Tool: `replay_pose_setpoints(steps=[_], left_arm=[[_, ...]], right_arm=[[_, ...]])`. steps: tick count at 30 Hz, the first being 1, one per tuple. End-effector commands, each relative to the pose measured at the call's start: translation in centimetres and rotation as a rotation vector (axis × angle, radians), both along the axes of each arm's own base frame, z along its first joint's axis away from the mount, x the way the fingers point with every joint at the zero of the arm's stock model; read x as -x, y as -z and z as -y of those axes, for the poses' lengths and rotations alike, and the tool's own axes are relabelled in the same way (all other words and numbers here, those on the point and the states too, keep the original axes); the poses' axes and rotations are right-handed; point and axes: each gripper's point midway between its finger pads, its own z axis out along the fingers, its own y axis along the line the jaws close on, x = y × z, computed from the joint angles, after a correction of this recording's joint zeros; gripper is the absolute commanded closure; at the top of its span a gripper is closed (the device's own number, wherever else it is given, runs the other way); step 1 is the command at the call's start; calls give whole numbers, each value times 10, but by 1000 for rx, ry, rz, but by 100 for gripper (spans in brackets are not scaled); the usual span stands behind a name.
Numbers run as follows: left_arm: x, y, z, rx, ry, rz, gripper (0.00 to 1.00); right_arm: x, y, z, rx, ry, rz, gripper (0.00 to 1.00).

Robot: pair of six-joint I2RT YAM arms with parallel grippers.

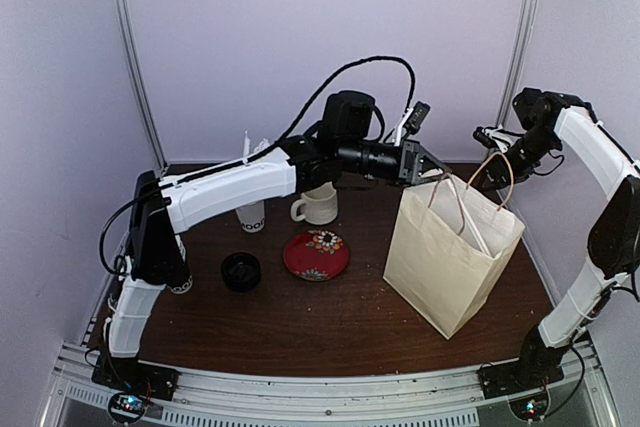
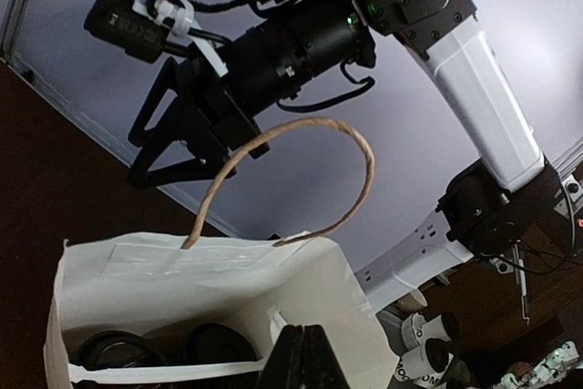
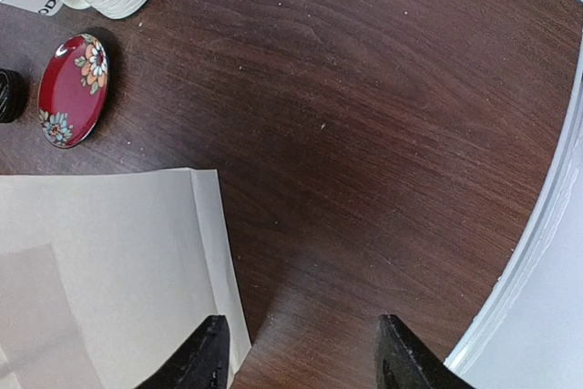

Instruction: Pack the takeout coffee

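Judging from two black-lidded coffee cups [image 2: 114, 353] sitting inside the paper bag [image 1: 450, 247], packing looks done; left gripper [image 2: 301, 357] pinches a white straw in the bag's mouth; right gripper [image 3: 301, 353] gapes wide, empty; letting go remains.

I see the paper bag [image 1: 450, 252] standing open right of centre, with the left gripper [image 1: 425, 169] at its upper-left rim and the right gripper [image 1: 487, 173] beside its handles. Left of it sit a red plate [image 1: 316, 254], a cream mug [image 1: 318, 205] and a small black round object [image 1: 241, 271].
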Motion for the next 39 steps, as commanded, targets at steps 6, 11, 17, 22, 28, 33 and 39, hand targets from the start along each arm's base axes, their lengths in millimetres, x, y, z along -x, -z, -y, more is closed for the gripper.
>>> replay_pose_setpoints(steps=[6, 11, 17, 22, 28, 33, 39], left_arm=[[16, 4, 13, -53, 56, 13, 62], [4, -22, -10, -90, -48, 183, 42], [-36, -66, -66, -136, -235, 402, 30], [-97, -73, -154, -292, -496, 495, 20], [-146, -80, -278, -691, -952, 814, 4], [-156, -55, -359, -852, -1083, 687, 2], [-150, -35, -425, -865, -1218, 568, 2]], right_arm=[[1, -12, 4, 20, -1, 46, 43], [2, -19, 7, 36, 5, 63, 42], [1, -47, 16, 89, 20, 160, 42], [-4, -95, 38, 171, 109, 391, 30], [-2, -151, 61, 120, 313, 704, 0], [-8, -156, 73, 112, 420, 700, 1], [-8, -151, 59, 52, 364, 697, 1]])
